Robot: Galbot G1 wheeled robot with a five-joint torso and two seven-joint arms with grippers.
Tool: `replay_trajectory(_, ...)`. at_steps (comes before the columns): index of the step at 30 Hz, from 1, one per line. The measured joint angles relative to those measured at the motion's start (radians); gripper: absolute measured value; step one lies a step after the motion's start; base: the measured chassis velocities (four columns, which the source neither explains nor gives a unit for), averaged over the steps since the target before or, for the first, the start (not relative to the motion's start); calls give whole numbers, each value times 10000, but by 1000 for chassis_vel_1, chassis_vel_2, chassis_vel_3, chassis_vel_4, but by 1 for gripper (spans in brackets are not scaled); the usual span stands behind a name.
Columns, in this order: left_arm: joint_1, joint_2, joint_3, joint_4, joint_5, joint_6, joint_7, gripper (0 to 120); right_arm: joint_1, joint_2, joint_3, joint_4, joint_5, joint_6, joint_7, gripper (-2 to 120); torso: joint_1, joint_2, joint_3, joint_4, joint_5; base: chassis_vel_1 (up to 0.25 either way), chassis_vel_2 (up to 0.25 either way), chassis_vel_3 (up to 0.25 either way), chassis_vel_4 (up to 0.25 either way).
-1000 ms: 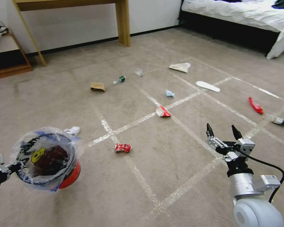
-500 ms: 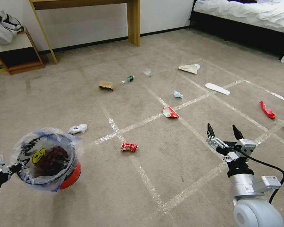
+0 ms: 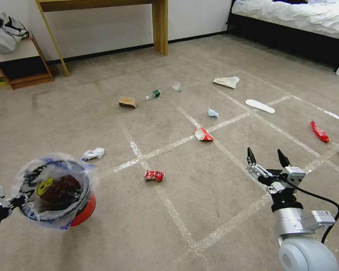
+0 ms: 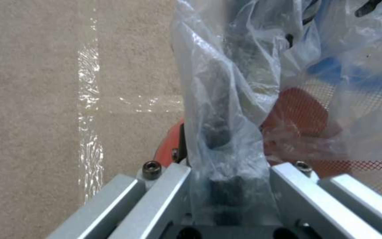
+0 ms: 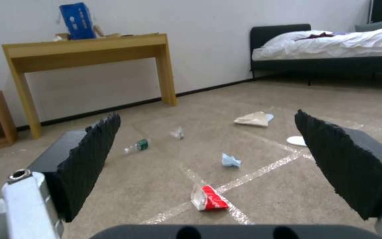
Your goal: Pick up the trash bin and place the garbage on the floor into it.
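1. Bedroom floor (image 3: 222,195), taped in a grid, lies strewn with garbage.
2. Your left end effector (image 3: 17,200) pinches the trash bin (image 3: 58,194) rim.
3. Your right end effector (image 3: 267,158), fingers spread and empty, faces the red-white wrapper (image 3: 203,134), ahead and slightly left; crumpled red can (image 3: 154,175) sits between arms.

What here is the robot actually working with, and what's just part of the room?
Job: trash bin held by left gripper; right gripper, open; crumpled red can; red-white wrapper; bottle; paper bag; tissue.

Room: table; bed; shelf.
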Motion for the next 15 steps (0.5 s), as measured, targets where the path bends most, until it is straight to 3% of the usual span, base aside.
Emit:
replay_trajectory(9, 35, -48, -46, 11, 10, 0, 4, 1, 58, 0, -14, -16, -8, -2, -14, 100, 0, 0, 0, 2, -1, 0, 0, 0, 0)
replay_trajectory(15, 70, -74, -119, -42, 1, 0, 6, 1, 21, 0, -39, 5, -21, -4, -25, 100, 0, 0, -1, 1, -1, -87, 92, 91, -74)
